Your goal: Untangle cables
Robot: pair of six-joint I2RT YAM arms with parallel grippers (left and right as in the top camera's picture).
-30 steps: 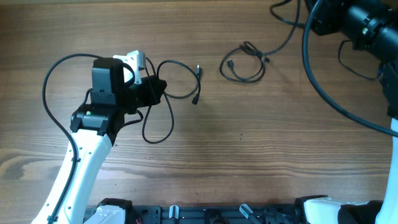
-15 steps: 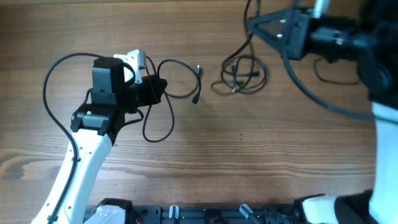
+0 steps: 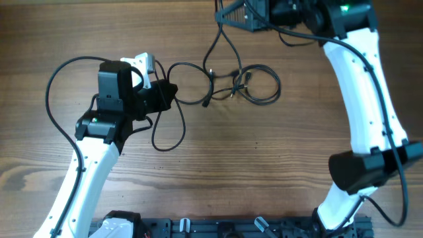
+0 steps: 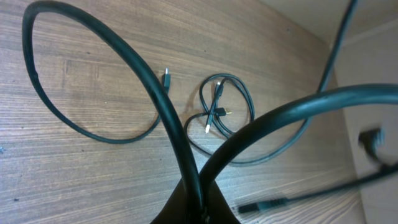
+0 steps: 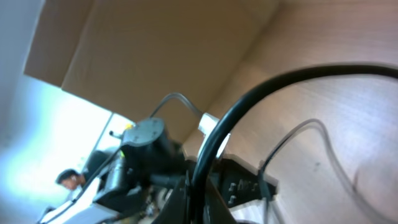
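two thin black flexible cords are spread on the brown wood-grain table [image 3: 277, 165], both in its far half. the first cable [image 3: 180, 125], a long black cord, is laid out in wide open loops left of centre: one loop sags toward the near edge and another arcs away. its small plug ends [image 3: 207, 104] are found just left of the second cord. the first cable is clamped in the left gripper [image 3: 165, 92], whose fingers are clenched tight on it. in the left wrist view two of its strands [image 4: 155, 87] are seen rising out of the closed jaws.

the second cable [image 3: 261, 82], a black cord wound into a small coil, is placed at centre, slightly right. whether it touches the first cable's plugs cannot be told. two strands hang over the coil from the right gripper [image 3: 225, 16] at the far edge. there they are pinched between closed fingers, and the blurred right wrist view shows one [image 5: 249, 93] emerging from them. the coil is also seen from the left wrist [image 4: 245, 106], flat on the wood.

a thick black wire [image 3: 49, 92] is looped beside the white left arm [image 3: 86, 178]. the white right arm [image 3: 363, 86] is stretched along the right side.
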